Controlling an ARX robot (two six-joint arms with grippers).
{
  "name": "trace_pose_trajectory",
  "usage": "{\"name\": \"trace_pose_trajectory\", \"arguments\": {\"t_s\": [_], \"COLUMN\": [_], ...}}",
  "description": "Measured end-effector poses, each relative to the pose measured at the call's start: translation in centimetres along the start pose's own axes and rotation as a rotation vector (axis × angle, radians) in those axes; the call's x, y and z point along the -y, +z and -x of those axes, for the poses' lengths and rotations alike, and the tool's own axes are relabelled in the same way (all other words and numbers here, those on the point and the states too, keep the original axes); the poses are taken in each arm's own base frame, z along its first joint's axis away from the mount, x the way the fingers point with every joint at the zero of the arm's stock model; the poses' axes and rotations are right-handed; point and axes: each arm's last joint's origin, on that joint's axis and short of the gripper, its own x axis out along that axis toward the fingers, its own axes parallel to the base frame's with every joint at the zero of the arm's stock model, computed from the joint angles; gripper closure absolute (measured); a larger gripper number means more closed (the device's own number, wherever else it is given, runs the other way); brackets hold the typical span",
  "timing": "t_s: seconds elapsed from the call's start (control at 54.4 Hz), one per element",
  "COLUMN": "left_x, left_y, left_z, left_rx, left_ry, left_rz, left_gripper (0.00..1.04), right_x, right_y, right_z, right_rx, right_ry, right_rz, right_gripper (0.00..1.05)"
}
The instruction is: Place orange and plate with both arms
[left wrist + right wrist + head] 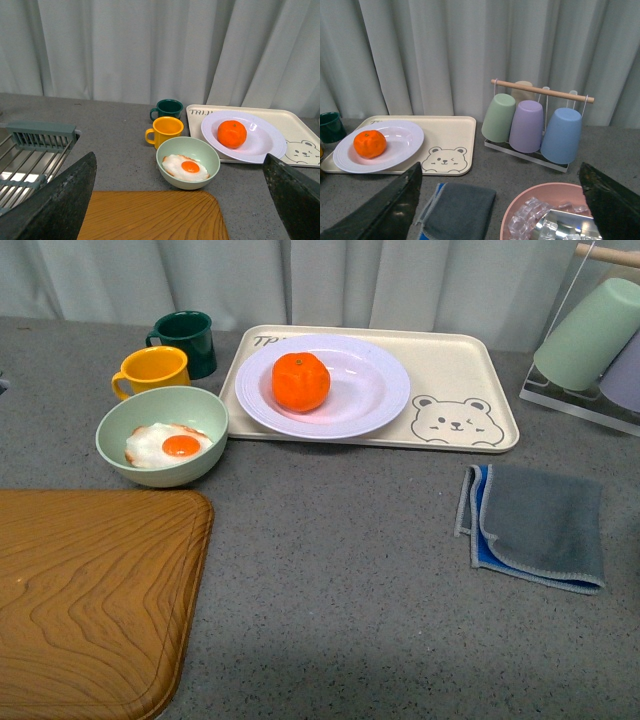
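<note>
The orange (301, 381) lies on the white plate (370, 390), slightly left of the plate's middle. The plate rests on the left part of the cream bear-print tray (470, 370). Both also show in the left wrist view, orange (232, 134) on plate (265, 142), and in the right wrist view, orange (369, 143) on plate (400, 142). Neither arm appears in the front view. My left gripper (182, 200) is open, held high, short of the wooden board's far corner, well short of the plate. My right gripper (502, 200) is open and empty, short of the cloth and the pink bowl.
A pale green bowl (115, 435) with a fried egg, a yellow mug (152, 371) and a dark green mug (184, 341) stand left of the tray. A wooden board (90, 595) fills the front left. A grey cloth (535, 525), a cup rack (537, 122), a pink ice bowl (520, 207) sit right.
</note>
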Motion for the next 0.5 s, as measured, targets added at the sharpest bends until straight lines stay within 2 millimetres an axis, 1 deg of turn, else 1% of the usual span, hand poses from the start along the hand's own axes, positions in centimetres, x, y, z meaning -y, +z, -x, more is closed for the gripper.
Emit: {"name": "trace_pose_trajectory", "arguments": {"t_s": [0.018,0.092,0.497], "left_x": [0.00,0.00,0.00], "left_y": [0.00,0.00,0.00], "left_z": [0.00,0.00,0.00], "left_rx": [0.000,0.000,0.000], "left_ry": [0.000,0.000,0.000], "left_rz": [0.000,0.000,0.000], "left_gripper": [0.07,0.07,0.07], "right_x": [0.00,0.00,0.00], "right_y": [0.00,0.00,0.00], "right_z": [0.00,0.00,0.00], "right_rx": [0.000,0.000,0.000], "right_ry": [0.000,0.000,0.000], "right_rz": [-0.001,0.000,0.000], "right_gripper": [0.08,0.10,0.09]}}
